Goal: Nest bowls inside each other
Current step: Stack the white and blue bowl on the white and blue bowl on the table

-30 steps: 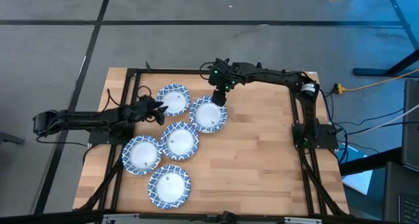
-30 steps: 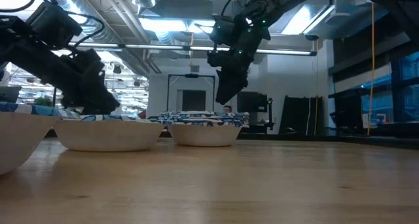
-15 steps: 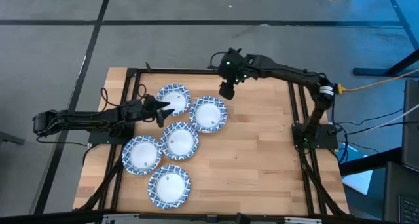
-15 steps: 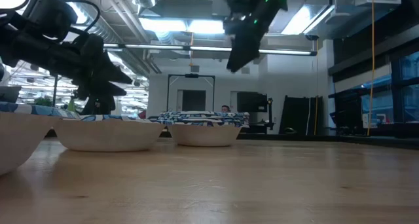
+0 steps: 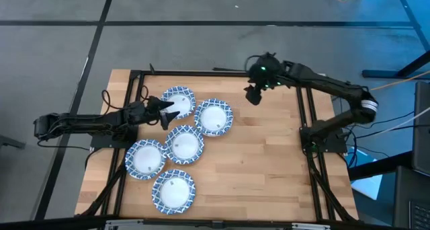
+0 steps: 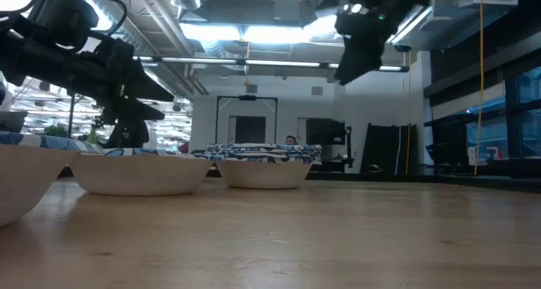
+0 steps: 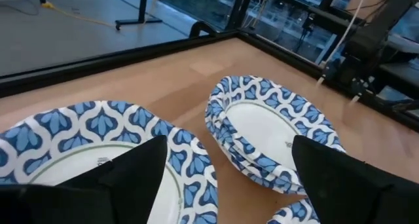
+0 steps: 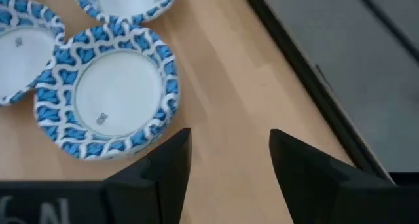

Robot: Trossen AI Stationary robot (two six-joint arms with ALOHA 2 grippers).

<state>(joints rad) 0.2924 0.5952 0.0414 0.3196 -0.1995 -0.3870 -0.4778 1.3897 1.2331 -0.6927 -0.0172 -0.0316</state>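
Note:
Five blue-and-white patterned bowl places sit upright on the wooden table: the far-left bowl (image 5: pixel 178 101), a nested stack (image 5: pixel 213 117), and bowls at the middle (image 5: pixel 184 144), left (image 5: pixel 145 158) and near edge (image 5: pixel 173 191). The stack (image 7: pixel 275 126) shows several nested rims. My left gripper (image 5: pixel 168 109) is open. It hovers over the far-left bowl. My right gripper (image 5: pixel 252 97) is open, high above bare wood to the right of the stack (image 8: pixel 108 96).
The right half of the table (image 5: pixel 269 163) is bare wood. A black frame rail (image 5: pixel 302 116) runs along the table's right side and another (image 5: pixel 201 72) along its far edge. In the low view, bowls (image 6: pixel 139 171) line the left foreground.
My right gripper has risen from just above the nested stack and swung toward the table's right and far edge, so it now stands clear of the bowls. My left gripper has lifted a little over the far-left bowl and opened. The bowls have stayed where they were.

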